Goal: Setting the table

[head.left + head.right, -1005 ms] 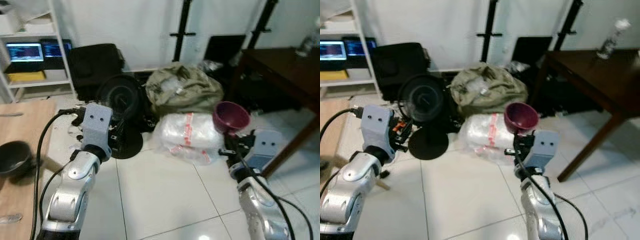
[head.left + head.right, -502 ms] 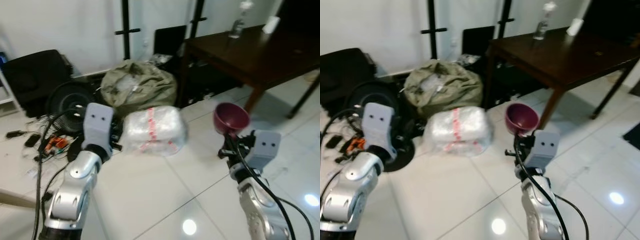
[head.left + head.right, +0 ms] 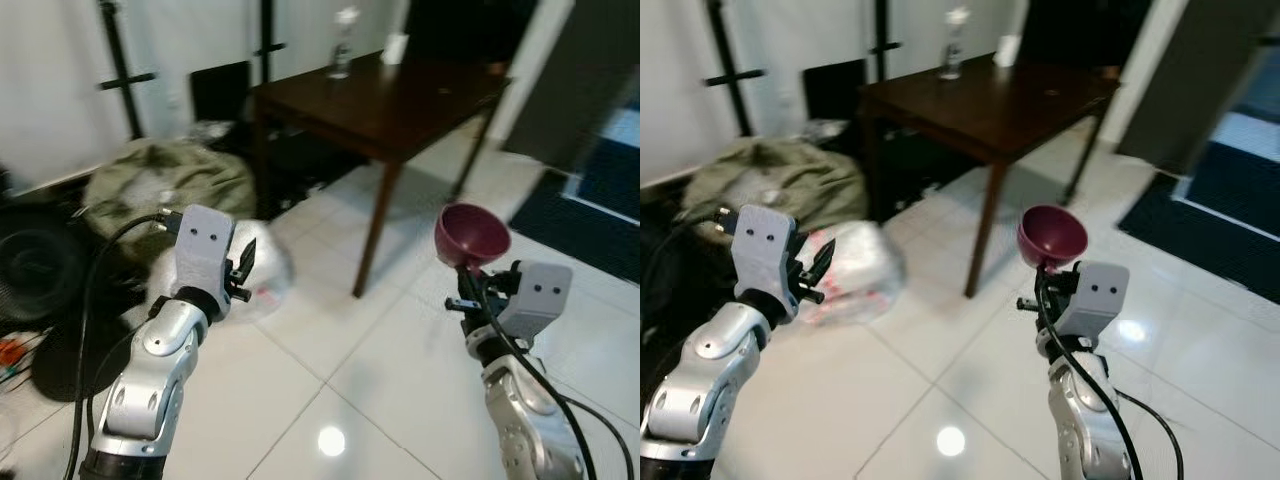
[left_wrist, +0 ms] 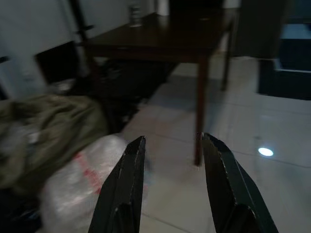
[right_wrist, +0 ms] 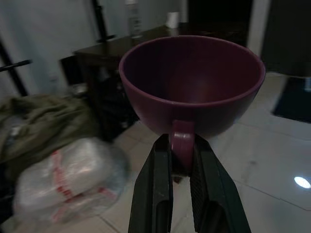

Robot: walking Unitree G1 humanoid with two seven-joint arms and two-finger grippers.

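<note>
A maroon cup (image 3: 472, 234) stands upright above my right gripper (image 3: 463, 290), which is shut on its handle (image 5: 181, 145). The cup's wide bowl (image 5: 192, 82) faces up and looks empty. My left gripper (image 3: 243, 268) is held out in front at chest height, open, with nothing between its fingers (image 4: 125, 187). A dark wooden table (image 3: 395, 100) stands ahead, beyond both arms, with a clear bottle (image 3: 343, 42) and a small white cup (image 3: 394, 47) on its far edge.
A wrapped clear plastic bundle (image 3: 845, 270) and an olive bag (image 3: 165, 182) lie on the white tiled floor to the left. Black stand poles (image 3: 118, 60) rise by the wall. A dark mat (image 3: 590, 215) lies at the right. Open tiled floor (image 3: 340, 370) spreads in front.
The whole view has swung to the right: the table now sits ahead and the bags have slid left. Both arms keep the same pose, the cup still held.
</note>
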